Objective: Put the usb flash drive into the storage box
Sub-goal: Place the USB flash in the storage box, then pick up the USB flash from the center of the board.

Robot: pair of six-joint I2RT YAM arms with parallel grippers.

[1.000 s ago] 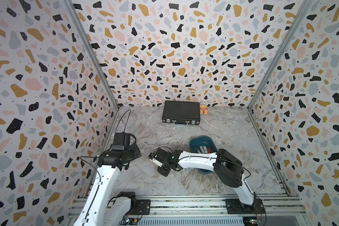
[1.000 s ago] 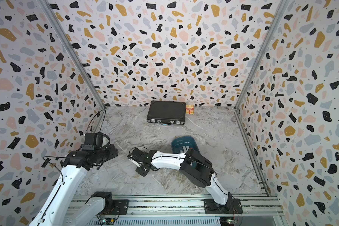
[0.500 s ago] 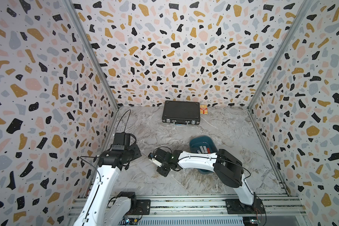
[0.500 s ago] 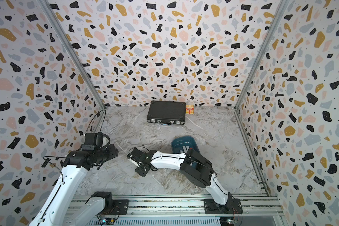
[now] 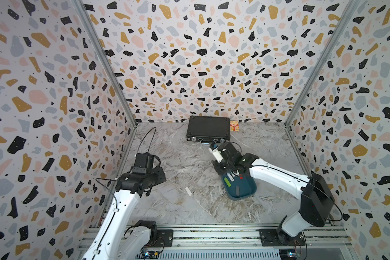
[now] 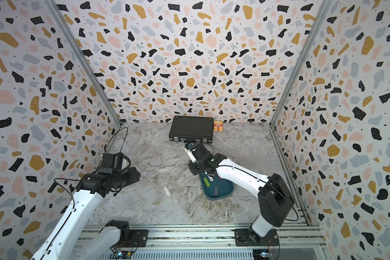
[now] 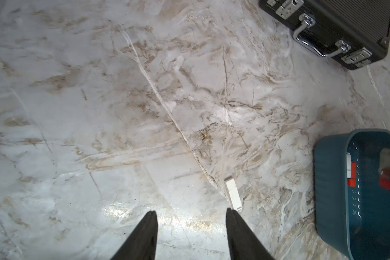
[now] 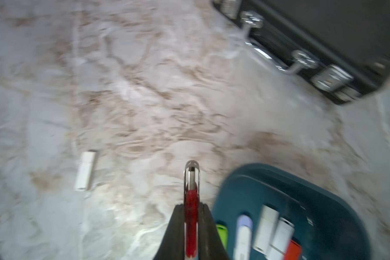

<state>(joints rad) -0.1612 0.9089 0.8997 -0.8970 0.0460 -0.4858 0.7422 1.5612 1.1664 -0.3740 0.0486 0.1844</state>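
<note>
Usb flash drive (image 8: 191,195), red, sits clenched in right claw (image 8: 191,206) — left claw (image 7: 190,217) gapes.

Two white arms with black joints
The left arm (image 5: 122,202) and right arm (image 5: 277,177) share glossy white link shells, bulky black joint housings and thin black looping cables; the jaws are matte black tapering blades; black screwed plates (image 5: 267,236) carry the bases.

Left arm (image 5: 122,202) bent, left fingers (image 7: 142,238) parted; right arm (image 5: 277,177) outstretched, right fingers (image 8: 178,229) pinched shut.
</note>
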